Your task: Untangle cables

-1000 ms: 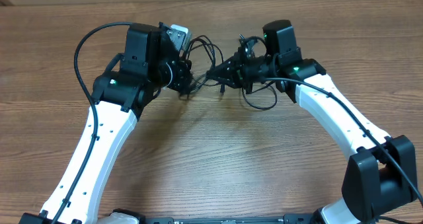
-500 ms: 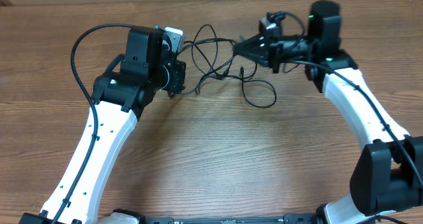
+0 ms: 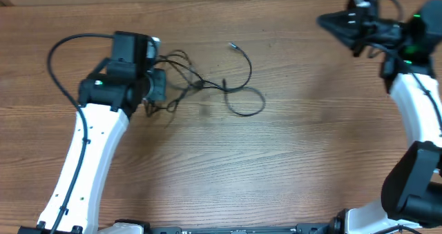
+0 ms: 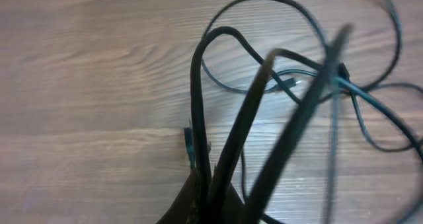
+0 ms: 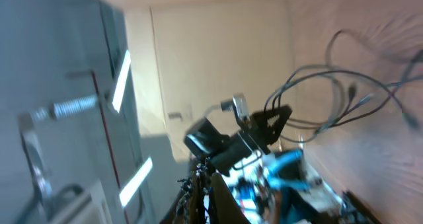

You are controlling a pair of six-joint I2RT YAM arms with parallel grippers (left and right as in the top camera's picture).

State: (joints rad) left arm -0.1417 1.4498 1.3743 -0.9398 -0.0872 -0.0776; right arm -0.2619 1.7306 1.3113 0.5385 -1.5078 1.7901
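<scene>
The left tool (image 3: 157, 86) is clamped on the cables (image 3: 200, 86); its wrist view shows several strands (image 4: 230, 145) rising out of its closed tips. From the left tool the cables trail across the surface (image 3: 228, 172) toward the right arm's side, with a loop (image 3: 264, 104) lying farthest out and 1 free plug (image 3: 232, 46) curled off nearby. The right tool (image 3: 331, 21) hangs well apart from the left tool, beyond the loop; it is shut. The long axis seems to run tool to tool, so the right arm would need to come in for the loose end
</scene>
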